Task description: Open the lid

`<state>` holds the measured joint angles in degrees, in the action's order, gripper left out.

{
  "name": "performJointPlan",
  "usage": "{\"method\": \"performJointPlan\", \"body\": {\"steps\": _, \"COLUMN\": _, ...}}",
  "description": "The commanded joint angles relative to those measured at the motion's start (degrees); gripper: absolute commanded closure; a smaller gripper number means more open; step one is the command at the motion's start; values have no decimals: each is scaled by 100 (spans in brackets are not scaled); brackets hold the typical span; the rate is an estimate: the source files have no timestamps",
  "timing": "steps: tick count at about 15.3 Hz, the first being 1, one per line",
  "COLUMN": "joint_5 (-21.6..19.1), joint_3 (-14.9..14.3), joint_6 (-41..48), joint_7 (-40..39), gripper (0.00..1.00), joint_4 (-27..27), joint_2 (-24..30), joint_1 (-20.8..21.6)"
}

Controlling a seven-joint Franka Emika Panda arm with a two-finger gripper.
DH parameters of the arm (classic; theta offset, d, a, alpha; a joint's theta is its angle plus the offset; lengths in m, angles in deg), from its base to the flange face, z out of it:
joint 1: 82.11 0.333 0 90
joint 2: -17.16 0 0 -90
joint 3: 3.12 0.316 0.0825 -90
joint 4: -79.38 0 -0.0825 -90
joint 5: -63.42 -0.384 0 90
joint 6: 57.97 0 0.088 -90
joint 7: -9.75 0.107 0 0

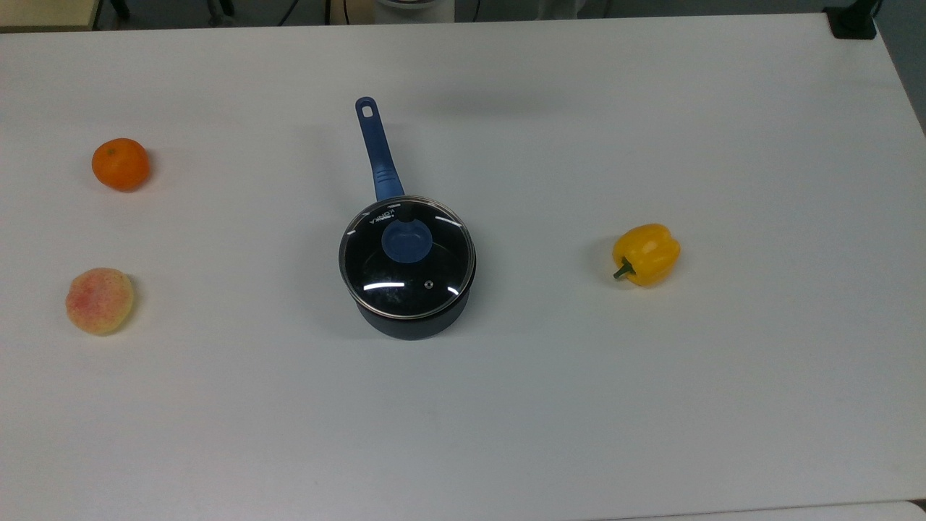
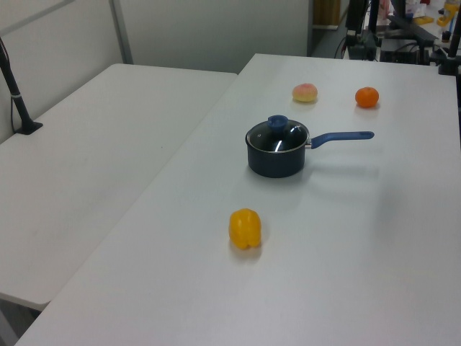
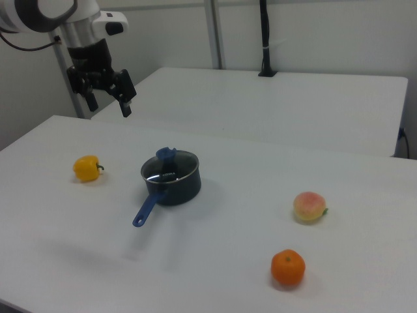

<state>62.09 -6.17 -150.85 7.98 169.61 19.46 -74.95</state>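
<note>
Now | lid (image 1: 407, 257) seated on saucepan (image 1: 414, 318) | gripper (image 3: 108, 105) spread wide, empty, well above table (image 1: 651, 405)

The arm (image 3: 39, 16) is cut off by the right view's top-left edge, above its claw (image 3: 107, 101).

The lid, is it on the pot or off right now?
On. The lid sits flat on the saucepan, its rim matching the pot's all round; the end effector hangs far off.

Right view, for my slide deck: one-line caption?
Open gripper raised above the table; glass lid on saucepan.
</note>
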Motion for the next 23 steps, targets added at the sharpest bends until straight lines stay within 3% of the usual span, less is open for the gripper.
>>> {"method": "performJointPlan", "body": {"steps": 1, "joint_5": -69, "joint_3": -2, "joint_6": -117, "joint_7": -122, "gripper": 0, "joint_4": 232, "joint_2": 192, "joint_1": 39}}
{"method": "performJointPlan", "body": {"steps": 18, "joint_5": 10, "joint_3": -11, "joint_6": -98, "joint_7": -113, "gripper": 0, "joint_4": 337, "joint_2": 166, "joint_1": 31}}
{"method": "performJointPlan", "body": {"steps": 23, "joint_5": 10, "joint_3": -2, "joint_6": -589, "joint_7": -26, "gripper": 0, "joint_4": 355, "joint_2": -10, "joint_1": 49}}
